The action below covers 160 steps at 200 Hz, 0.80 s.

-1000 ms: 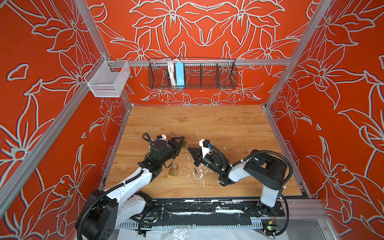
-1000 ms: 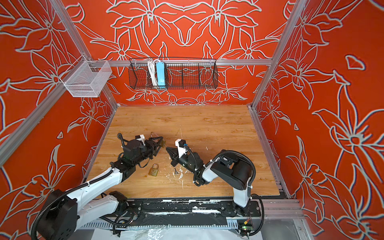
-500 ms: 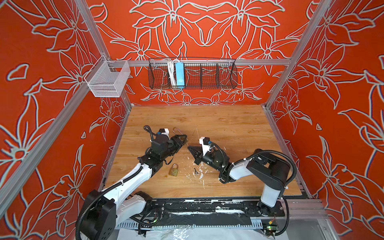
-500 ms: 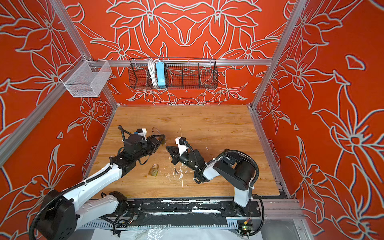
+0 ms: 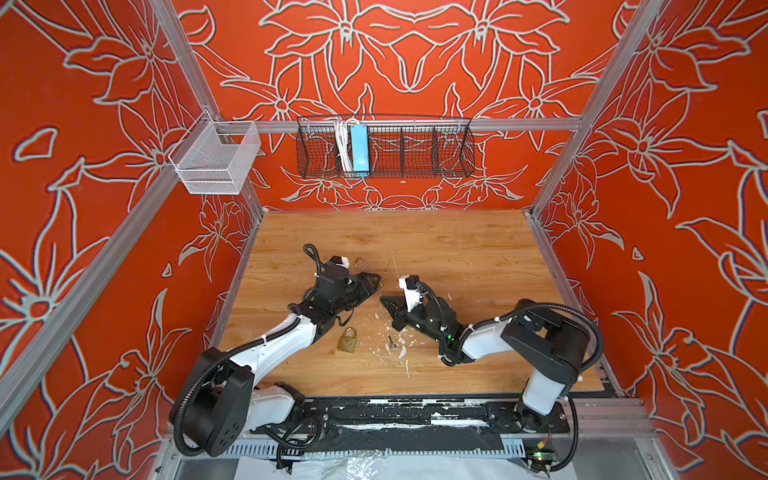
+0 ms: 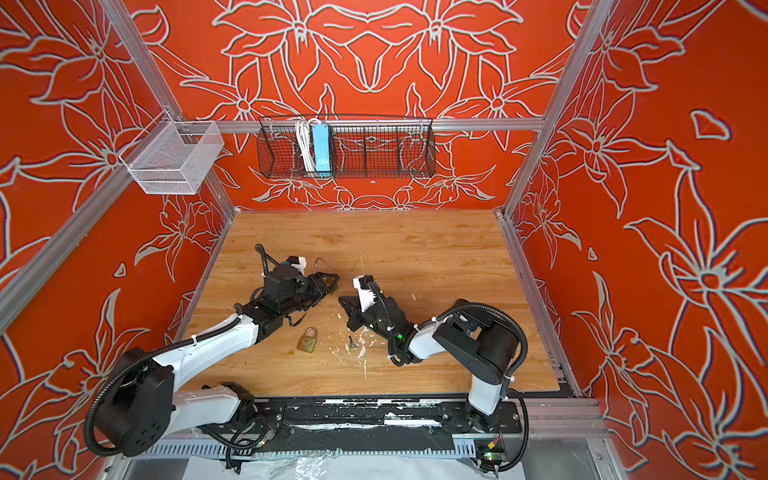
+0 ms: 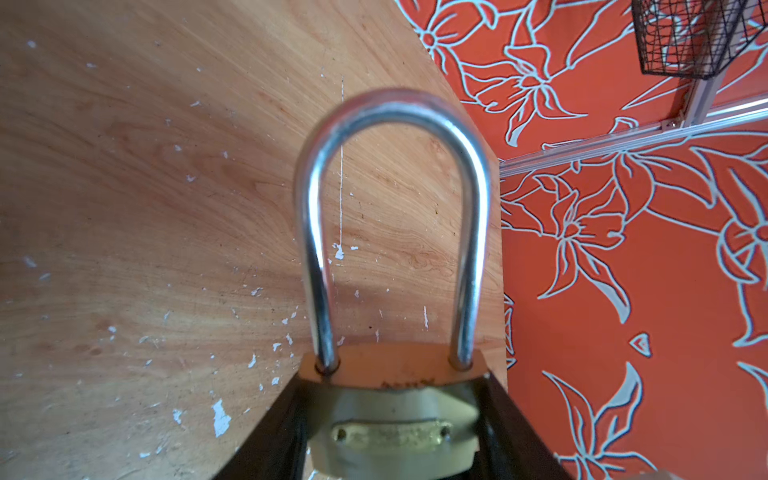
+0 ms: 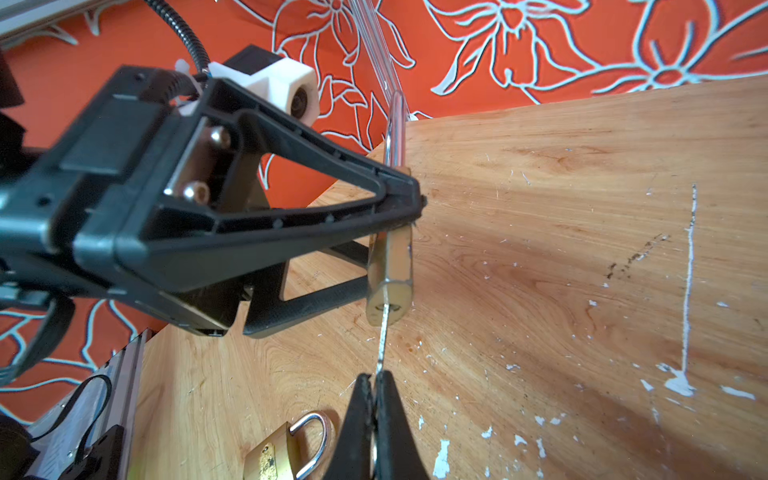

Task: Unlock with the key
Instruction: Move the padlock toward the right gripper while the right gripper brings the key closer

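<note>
1. Lower centre in both top views: one brass padlock with a U-shaped steel shackle lies flat on the scuffed wooden table. One small grey spare key lies just to its right among white paint flecks.
2. Centre: the black tapered fingers of my right gripper are pressed together on a thin metal key, seen edge-on.
3. The tip of that key meets the keyhole in the end face of a second brass padlock. I cannot tell how deep the blade sits.
4. My left gripper is clamped on this second padlock, holding the brass body between both fingers. The polished round-bar shackle projects past the fingertips, and both legs enter the body.
5. Count: two padlocks, two keys.
6. Upper centre, on the far wall: one black wire basket. Upper left: one white mesh basket.
</note>
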Motion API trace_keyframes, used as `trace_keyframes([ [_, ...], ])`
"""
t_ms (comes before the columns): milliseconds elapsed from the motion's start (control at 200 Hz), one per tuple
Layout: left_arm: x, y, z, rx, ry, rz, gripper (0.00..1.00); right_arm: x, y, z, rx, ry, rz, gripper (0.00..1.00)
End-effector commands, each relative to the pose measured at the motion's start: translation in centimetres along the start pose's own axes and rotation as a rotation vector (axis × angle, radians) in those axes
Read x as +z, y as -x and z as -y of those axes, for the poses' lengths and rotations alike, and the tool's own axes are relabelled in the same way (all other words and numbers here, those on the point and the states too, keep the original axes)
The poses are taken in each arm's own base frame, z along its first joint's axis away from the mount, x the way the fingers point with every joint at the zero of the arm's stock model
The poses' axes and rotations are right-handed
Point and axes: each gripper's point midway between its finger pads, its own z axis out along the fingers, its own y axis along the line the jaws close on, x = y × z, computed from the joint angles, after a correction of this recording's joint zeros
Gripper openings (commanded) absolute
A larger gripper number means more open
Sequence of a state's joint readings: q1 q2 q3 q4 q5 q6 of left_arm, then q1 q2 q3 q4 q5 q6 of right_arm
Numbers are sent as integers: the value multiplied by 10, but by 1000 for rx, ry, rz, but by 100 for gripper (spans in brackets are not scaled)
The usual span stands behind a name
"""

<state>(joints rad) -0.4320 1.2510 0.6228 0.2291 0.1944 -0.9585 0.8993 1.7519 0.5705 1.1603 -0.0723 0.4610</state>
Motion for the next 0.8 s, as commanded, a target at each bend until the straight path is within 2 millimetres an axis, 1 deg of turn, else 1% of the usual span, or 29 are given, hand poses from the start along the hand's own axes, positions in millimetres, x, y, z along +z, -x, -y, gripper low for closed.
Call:
trace_keyframes([
  [0, -4, -34, 16, 102, -77, -119, 0, -7, 59, -9, 14, 29, 183, 0],
  [320, -4, -34, 15, 166, -121, -77, 0, -8, 70, -12, 13, 27, 196, 0],
  [415, -7, -34, 22, 181, -149, -75, 0, -5, 71, -14, 5, 32, 188, 0],
  [591, -11, -34, 24, 172, -146, -71, 0, -2, 76, -20, 3, 62, 208, 0],
  [726, -13, -39, 33, 161, -186, -84, 0, 5, 74, -22, 17, 84, 207, 0],
  [796, -14, -39, 33, 183, -166, -79, 0, 7, 74, -21, 26, 85, 218, 0],
])
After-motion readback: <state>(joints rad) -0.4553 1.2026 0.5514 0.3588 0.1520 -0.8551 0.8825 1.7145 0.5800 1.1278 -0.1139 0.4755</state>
